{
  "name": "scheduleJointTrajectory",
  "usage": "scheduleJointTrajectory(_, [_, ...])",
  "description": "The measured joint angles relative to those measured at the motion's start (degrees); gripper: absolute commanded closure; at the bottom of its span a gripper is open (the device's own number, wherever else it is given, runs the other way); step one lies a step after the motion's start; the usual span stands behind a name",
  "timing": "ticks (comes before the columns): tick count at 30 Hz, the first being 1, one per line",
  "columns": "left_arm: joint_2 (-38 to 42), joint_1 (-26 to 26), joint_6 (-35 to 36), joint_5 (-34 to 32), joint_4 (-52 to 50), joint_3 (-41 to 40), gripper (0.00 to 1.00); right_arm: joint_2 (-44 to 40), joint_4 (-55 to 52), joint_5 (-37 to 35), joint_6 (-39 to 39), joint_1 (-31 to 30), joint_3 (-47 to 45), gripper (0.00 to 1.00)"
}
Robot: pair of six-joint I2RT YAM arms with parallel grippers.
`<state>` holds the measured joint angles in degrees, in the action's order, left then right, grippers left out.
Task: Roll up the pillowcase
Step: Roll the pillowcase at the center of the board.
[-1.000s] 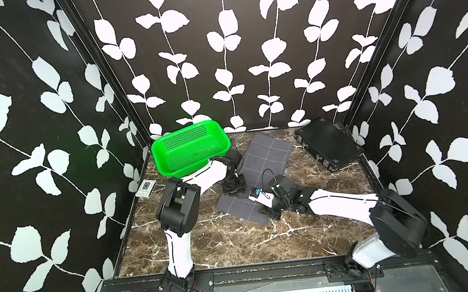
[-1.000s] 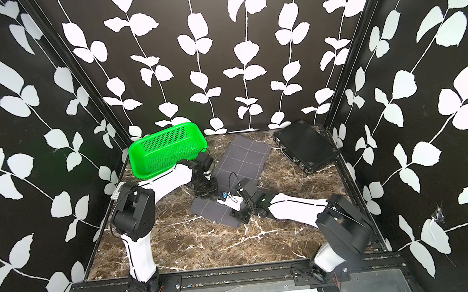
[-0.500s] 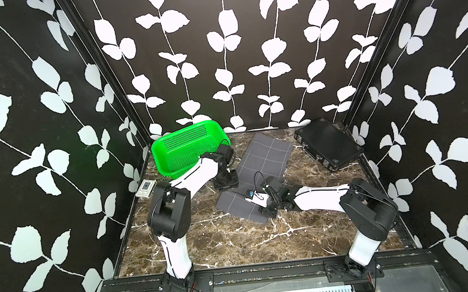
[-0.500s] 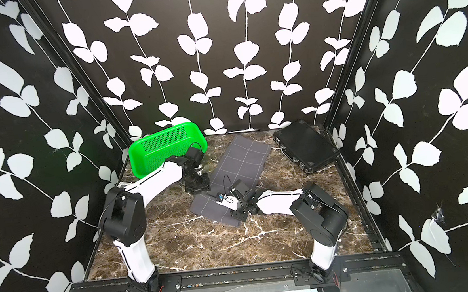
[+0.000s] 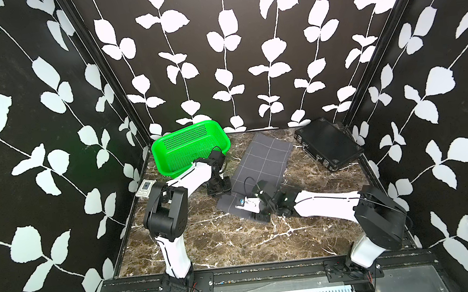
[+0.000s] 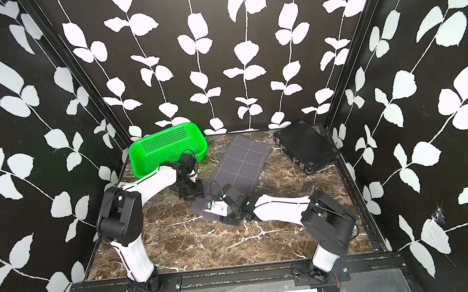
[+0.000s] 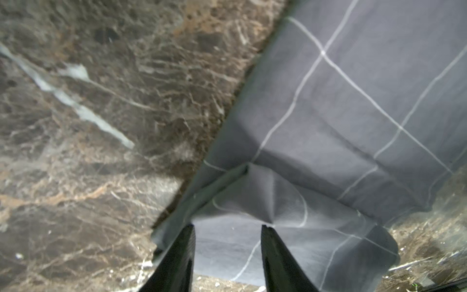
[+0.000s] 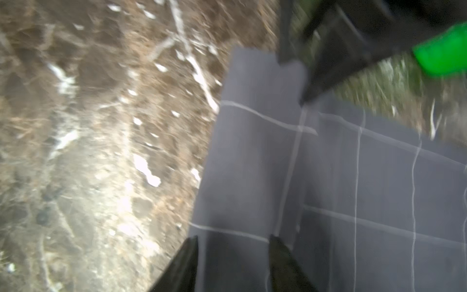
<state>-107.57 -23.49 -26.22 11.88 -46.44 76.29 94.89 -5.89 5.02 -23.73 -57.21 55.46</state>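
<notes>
Across the middle of the marble tabletop (image 5: 222,242), one pillowcase (image 5: 264,161): dark grey cloth with thin white grid lines, lying flat, running slantwise from the far wall toward the near left. Set between one green basket (image 5: 178,137) at the far left and one black flat case (image 5: 327,142) at the far right, touching neither. Near end turned over on itself in one short, creased fold (image 7: 273,202), plain in the left wrist view.

Two white-and-black arms, based at the near edge, one to the left and one to the right, both reaching inward and low over the cloth. Two grippers, one per arm.

Left gripper (image 7: 228,227): at the left edge of the cloth, beside its near end. Jaws spread, grey cloth showing in the gap between them, one fingertip at a pucker in the fold. Not pinching the cloth.

Right gripper (image 8: 233,237): over the near end, just right of the left one. Jaws likewise spread, with the folded strip lying beneath and between the fingers. Much blur in this wrist view.

At the left edge of the tabletop, near the basket, one small white card-like item (image 5: 145,187), too small to identify.
</notes>
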Motion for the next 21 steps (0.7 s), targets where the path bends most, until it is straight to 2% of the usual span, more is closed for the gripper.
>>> scheduleJointTrajectory(4, [-1.1, 0.3, 1.0, 1.2, 0.3, 0.0, 0.55, 3.1, 1.0, -3.8, -2.1, -4.0, 1.2, 0.42])
scheduleJointTrajectory(8, [-2.4, 0.5, 2.2, 2.3, 0.2, 0.4, 0.54, 7.6, 1.0, -7.9, -3.4, -5.3, 3.5, 0.42])
scheduleJointTrajectory(21, [-2.7, 0.8, 4.4, 3.5, -0.7, 1.1, 0.51, 14.4, -2.3, -21.1, -7.0, -8.3, 9.4, 0.54])
